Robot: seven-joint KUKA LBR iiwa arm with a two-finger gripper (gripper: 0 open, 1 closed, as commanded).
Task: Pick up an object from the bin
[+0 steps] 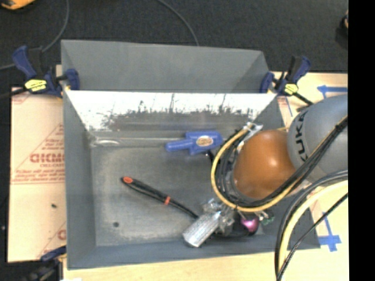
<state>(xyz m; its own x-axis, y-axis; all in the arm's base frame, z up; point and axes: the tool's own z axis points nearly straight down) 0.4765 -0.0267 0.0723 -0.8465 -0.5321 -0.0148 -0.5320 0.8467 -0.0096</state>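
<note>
My gripper (205, 227) is low in the bin's front right corner, its silver body showing below the orange wrist cover. A slim black tool (157, 195) with an orange tip and an orange band lies slantwise on the bin floor. Its right end reaches the gripper's silver body. A small magenta thing (251, 223) lies just right of the gripper, partly hidden under the arm. A blue clamp (194, 142) with an orange label lies at the foot of the back wall, left of the wrist cover.
The arm with its orange cover and yellow and black cables overhangs the right third of the bin. The front wall is close below the gripper. Bare floor surrounds the slim black tool in the bin's left half.
</note>
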